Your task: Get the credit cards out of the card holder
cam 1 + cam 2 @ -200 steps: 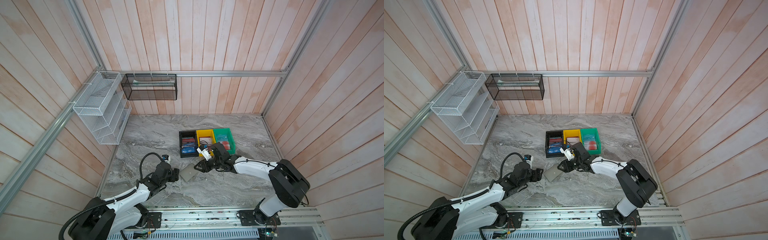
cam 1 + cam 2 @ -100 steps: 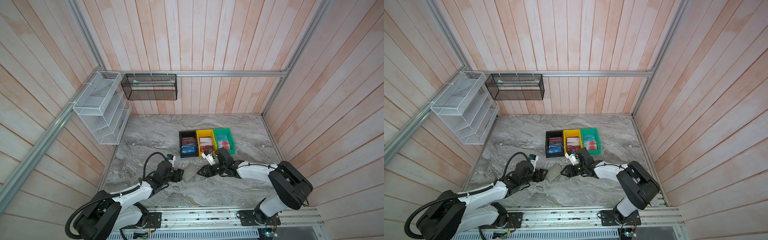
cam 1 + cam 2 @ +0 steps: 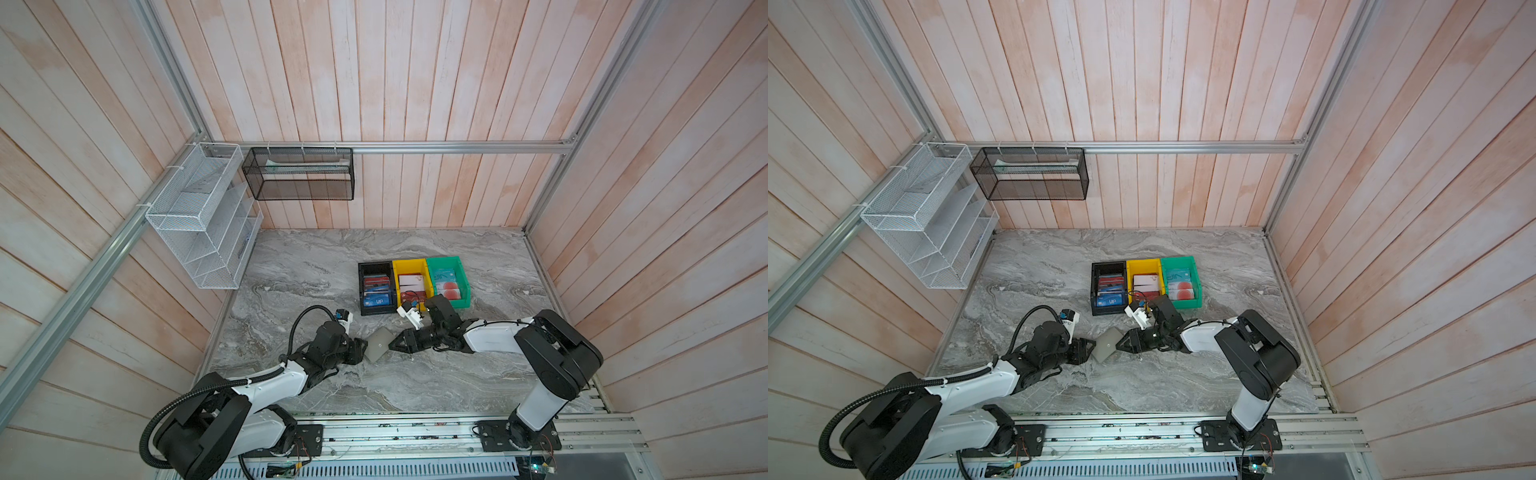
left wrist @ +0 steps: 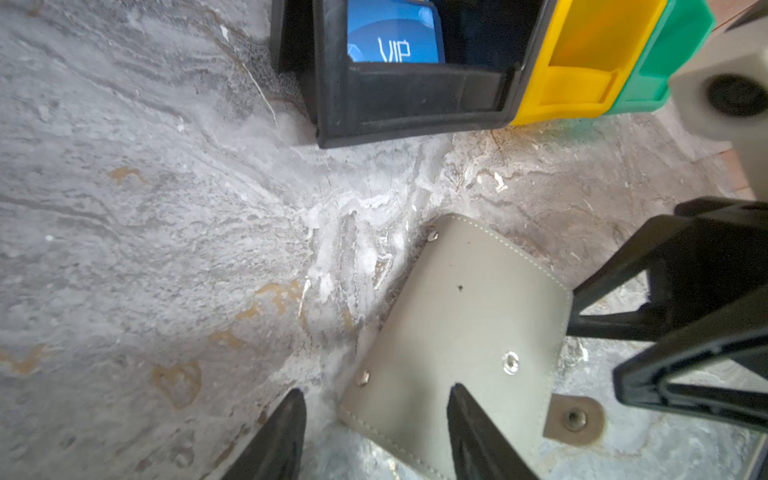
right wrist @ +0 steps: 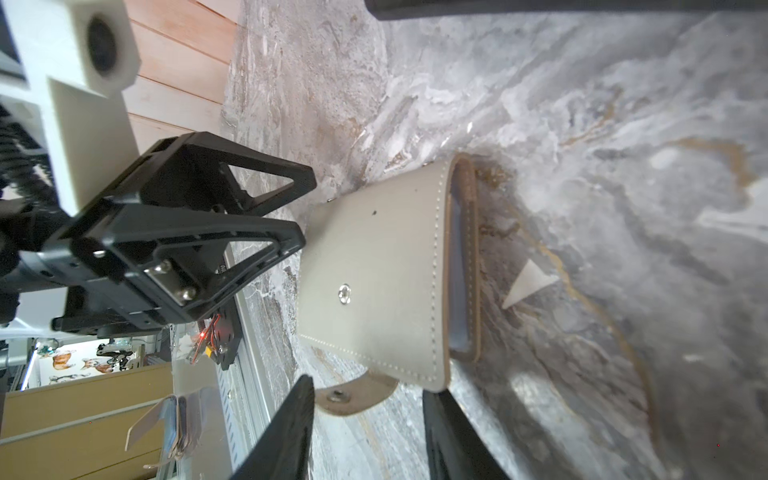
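Grey card holder (image 3: 378,343) lies on the bench (image 3: 419,386), mid-front, just in front of the black bin (image 3: 361,291), directly between both grippers. Left gripper (image 3: 362,351) is low at one edge, jaws apart. In the left wrist view a corner of the holder sits between its fingers, with one finger (image 4: 478,432) over the cover and the other off to the bench side. Right gripper (image 3: 393,344) is at the opposite edge, jaws also apart, not clamped on anything. In the right wrist view the loose snap strap (image 5: 353,395) lies between its fingers. Cover bowed up, strap unfastened, sleeve edge showing. Blue credit card (image 4: 395,37) sits in the black bin.
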You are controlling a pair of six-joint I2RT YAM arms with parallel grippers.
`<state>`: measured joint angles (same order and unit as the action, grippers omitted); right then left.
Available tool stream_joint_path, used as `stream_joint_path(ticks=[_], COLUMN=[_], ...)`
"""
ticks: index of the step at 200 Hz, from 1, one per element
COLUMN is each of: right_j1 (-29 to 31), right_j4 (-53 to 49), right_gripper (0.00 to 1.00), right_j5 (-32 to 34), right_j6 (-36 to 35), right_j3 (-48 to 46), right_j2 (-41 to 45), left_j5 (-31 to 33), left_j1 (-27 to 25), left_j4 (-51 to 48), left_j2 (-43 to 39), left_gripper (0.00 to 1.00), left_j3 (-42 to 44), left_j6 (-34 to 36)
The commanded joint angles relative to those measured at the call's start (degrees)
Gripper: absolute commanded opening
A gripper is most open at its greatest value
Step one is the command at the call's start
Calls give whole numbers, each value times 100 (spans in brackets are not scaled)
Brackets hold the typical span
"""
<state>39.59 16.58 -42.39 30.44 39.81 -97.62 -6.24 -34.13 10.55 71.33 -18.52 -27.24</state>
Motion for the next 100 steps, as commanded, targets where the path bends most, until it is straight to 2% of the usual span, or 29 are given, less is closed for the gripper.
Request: stream_joint_path(ticks=[1, 45, 100], right_j1=[-4, 31, 154], right_j4=[341, 487, 490], right_gripper=[44, 43, 43], right_j5=[-301, -536, -768], right_j6=[111, 95, 52], right_j3=[132, 284, 786], right_j2=[-63, -207, -571], left_j5=[-139, -271, -322], left_j1=[29, 29, 37], left_j4=[182, 258, 160], left_j2=[113, 189, -209], left_gripper=[55, 53, 53], left_j3=[94, 144, 344], left_j6=[2, -61, -123])
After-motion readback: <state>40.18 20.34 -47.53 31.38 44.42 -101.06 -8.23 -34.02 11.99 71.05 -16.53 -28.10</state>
